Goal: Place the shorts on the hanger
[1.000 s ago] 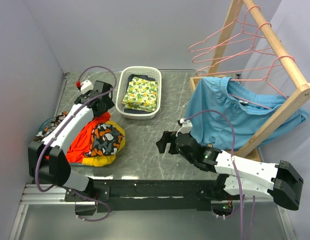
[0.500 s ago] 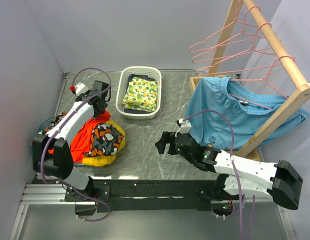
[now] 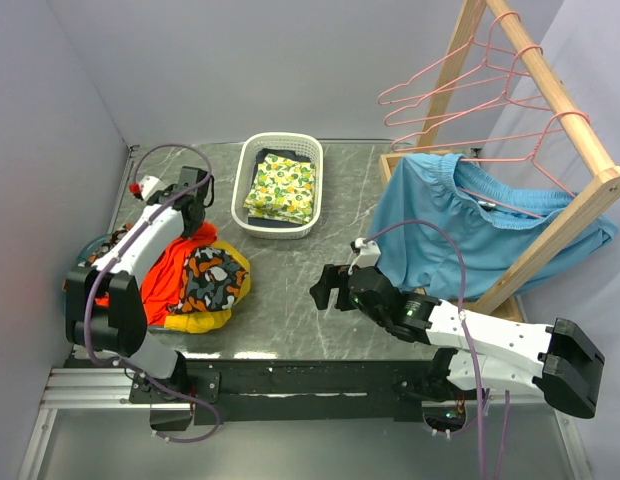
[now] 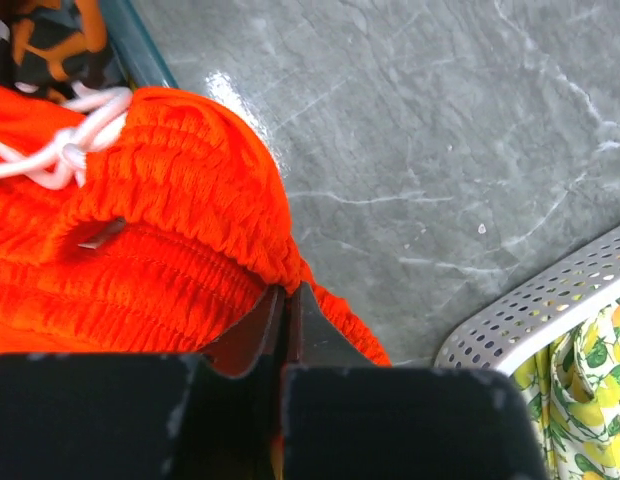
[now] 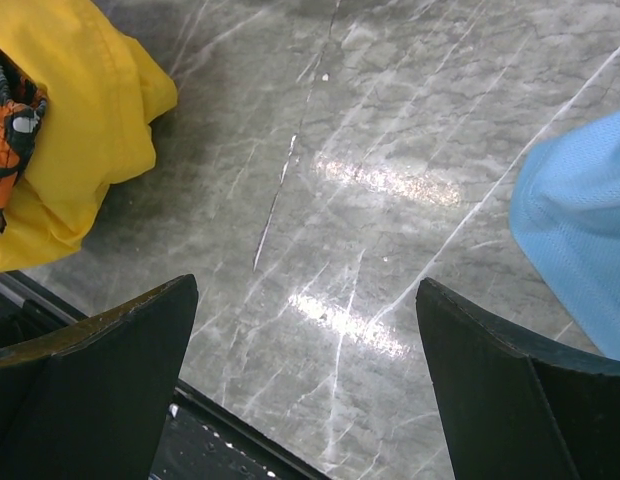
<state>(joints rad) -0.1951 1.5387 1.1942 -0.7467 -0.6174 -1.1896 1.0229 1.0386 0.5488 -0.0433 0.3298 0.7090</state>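
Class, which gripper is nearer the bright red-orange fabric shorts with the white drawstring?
Left. The left gripper grips the red-orange shorts at the waistband; the right gripper hangs open over the table, well apart.

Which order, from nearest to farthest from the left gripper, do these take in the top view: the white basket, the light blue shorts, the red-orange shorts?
1. Red-orange shorts: pinched in the left gripper, at the far left.
2. White basket: just to its right, at the back.
3. Light blue shorts: far right, by the wooden rack.

left pincer (image 3: 198, 208) at far edge of shorts (image 3: 160, 285) | right pincer (image 3: 325, 287) above table (image 3: 290, 245), beside blue shorts (image 3: 460, 230)
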